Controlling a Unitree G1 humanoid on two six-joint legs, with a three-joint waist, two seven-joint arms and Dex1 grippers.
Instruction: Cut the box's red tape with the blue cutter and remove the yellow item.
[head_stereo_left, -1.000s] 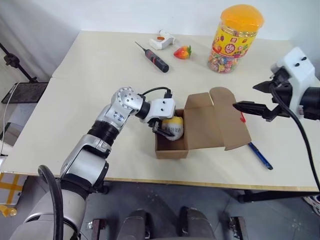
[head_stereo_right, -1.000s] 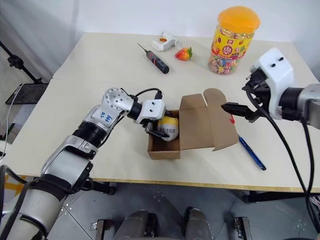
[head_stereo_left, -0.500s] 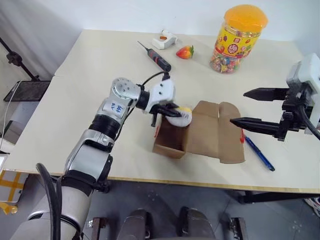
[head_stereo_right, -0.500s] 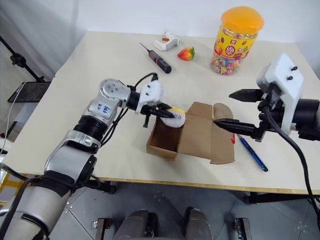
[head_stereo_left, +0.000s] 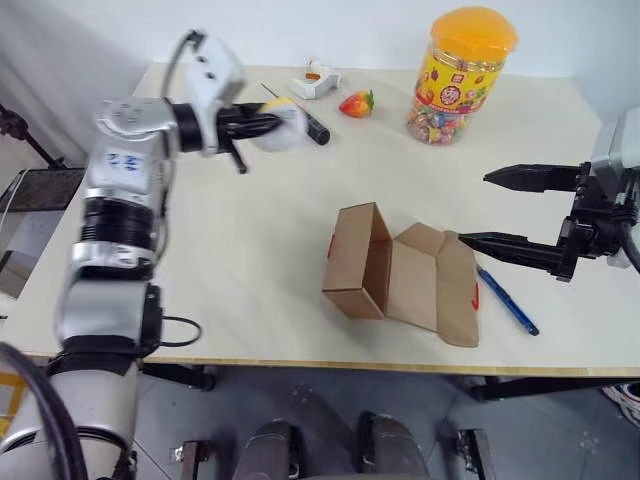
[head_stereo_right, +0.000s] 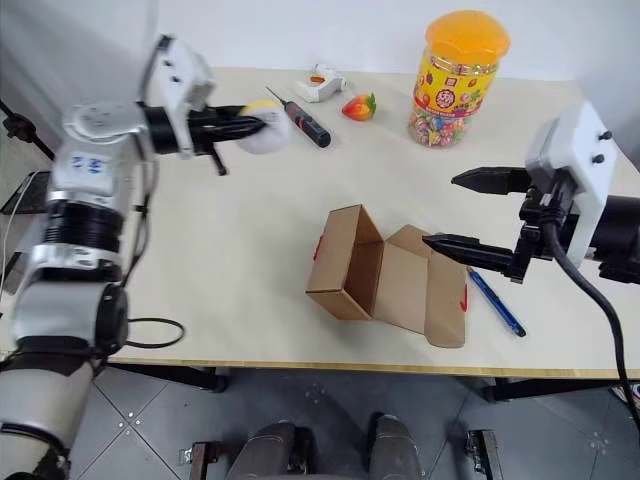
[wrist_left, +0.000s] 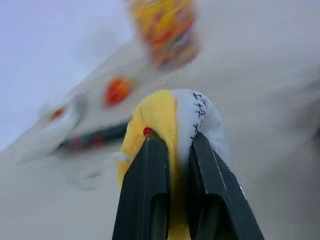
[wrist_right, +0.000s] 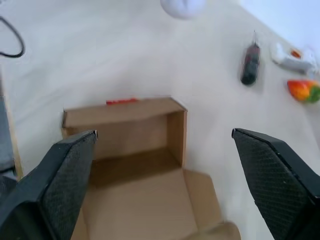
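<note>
L gripper (head_stereo_left: 262, 122) had its two black fingers (wrist_left: 145, 195) pinched tight on the yellow item (wrist_left: 170, 130), yellow half and white printed half bulging out either side of the pads. It hung in the air above the far-left part of the table (head_stereo_left: 230, 250), just beside the black screwdriver (head_stereo_left: 312, 128), well apart from the box (head_stereo_left: 400, 275).

R gripper (head_stereo_left: 520, 210) was spread wide, holding nothing, hovering near the box's opened flaps; wrist cam looked down into the carton (wrist_right: 135, 145), interior bare. Box lay tipped on its side w/ flaps splayed, red tape (head_stereo_left: 475, 296) showing at the flap edge. Blue cutter (head_stereo_left: 505, 299) lay on the table just beside the flaps, under the R fingers.

My read: tape cut done, item out, only the set-down left. To do it well I'd keep the pinch firm, since the egg shape looked prone to squirting out from narrow pads. I'd lower until it touched the table on a bare patch clear of the screwdriver, strawberry toy (head_stereo_left: 356, 102) and candy jar (head_stereo_left: 462, 75), then open slowly so it didn't roll off toward the edge.
</note>
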